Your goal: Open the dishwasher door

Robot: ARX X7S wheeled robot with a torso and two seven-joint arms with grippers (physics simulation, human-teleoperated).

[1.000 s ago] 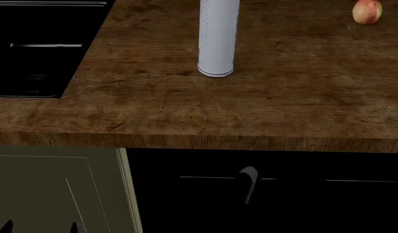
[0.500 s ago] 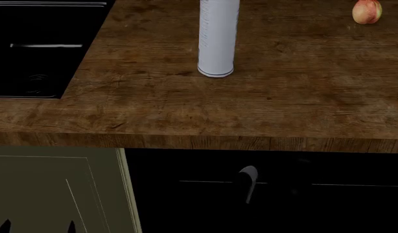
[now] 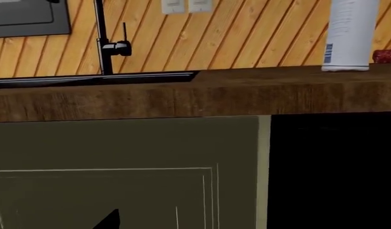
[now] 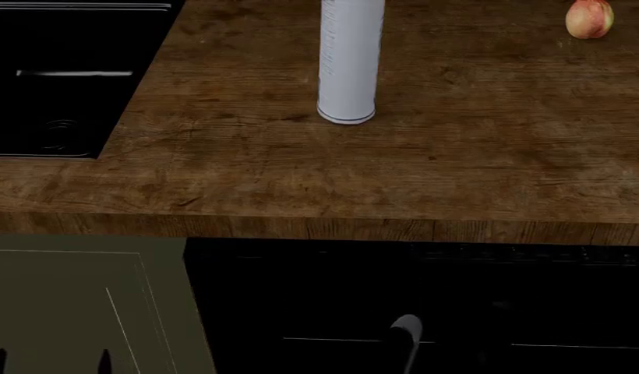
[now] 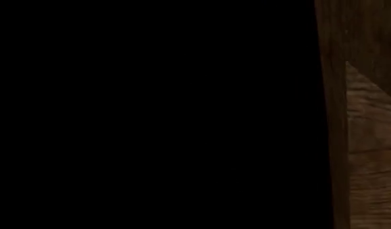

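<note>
The dishwasher door [image 4: 298, 296] is a glossy black panel under the counter, right of the olive cabinet door [image 4: 80, 304]. It leans out at the top: its top edge with tiny white labels [image 4: 527, 252] shows, and its thin pale line [image 4: 330, 340] sits low. A small grey curved shape [image 4: 405, 335] lies on that line; I cannot tell what it is. My left gripper [image 4: 49, 362] is open in front of the olive door, with one dark fingertip [image 3: 109, 220] in the left wrist view. The right wrist view is almost all black; the right jaws cannot be made out.
The wooden counter [image 4: 298, 179] carries a white cylinder [image 4: 350, 62] and a peach [image 4: 589, 19] at the far right. A black sink [image 4: 60, 78] is set in at the left, with a black faucet [image 3: 106, 43]. Wood [image 5: 367, 143] shows at the right wrist view's edge.
The door's pale line and the grey shape have dropped lower in the head view, and the labelled top edge has come into sight. The left fingertips have shifted slightly left and up.
</note>
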